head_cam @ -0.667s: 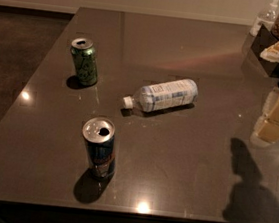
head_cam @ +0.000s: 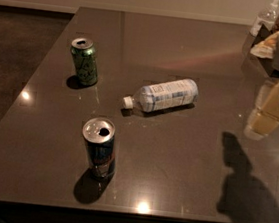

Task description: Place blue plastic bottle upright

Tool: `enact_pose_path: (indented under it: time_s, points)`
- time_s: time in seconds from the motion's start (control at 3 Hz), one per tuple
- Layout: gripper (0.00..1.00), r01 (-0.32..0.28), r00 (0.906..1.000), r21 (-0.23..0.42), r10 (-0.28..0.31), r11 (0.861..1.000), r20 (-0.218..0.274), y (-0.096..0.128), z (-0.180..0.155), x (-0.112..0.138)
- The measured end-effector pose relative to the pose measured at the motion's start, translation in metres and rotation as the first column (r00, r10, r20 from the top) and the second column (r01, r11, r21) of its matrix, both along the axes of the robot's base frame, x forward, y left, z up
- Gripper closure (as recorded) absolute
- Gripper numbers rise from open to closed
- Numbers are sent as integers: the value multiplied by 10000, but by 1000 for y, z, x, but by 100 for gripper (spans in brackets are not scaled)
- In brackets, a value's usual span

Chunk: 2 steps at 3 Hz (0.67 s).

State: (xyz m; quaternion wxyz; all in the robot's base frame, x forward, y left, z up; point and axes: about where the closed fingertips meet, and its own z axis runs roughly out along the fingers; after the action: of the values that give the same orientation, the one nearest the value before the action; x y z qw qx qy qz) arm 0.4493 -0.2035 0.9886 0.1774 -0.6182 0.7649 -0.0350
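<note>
The blue plastic bottle [head_cam: 165, 95], clear with a white cap and a pale blue-white label, lies on its side near the middle of the dark table [head_cam: 187, 48]. Its cap points left toward the front. My gripper [head_cam: 266, 115], cream-coloured, hangs above the table at the right edge of the view, well to the right of the bottle and apart from it. It holds nothing that I can see. Its shadow falls on the table at the front right.
A green can [head_cam: 84, 61] stands upright at the left, behind the bottle. A dark blue can [head_cam: 99, 147] stands upright near the front edge. Bags and another clear bottle [head_cam: 265, 17] crowd the back right corner.
My gripper and its shadow have shifted slightly to the left, toward the bottle. The bottle and both cans have not moved.
</note>
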Motion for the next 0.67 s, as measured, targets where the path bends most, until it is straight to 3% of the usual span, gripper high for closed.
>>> enact_pose_path:
  time_s: [0.33,0.67]
  points:
    - [0,-1066,9943,127,1066,9942,33,26,-1,24]
    - [0,-2134,9769,-7,2134,9770,120,51,-7,51]
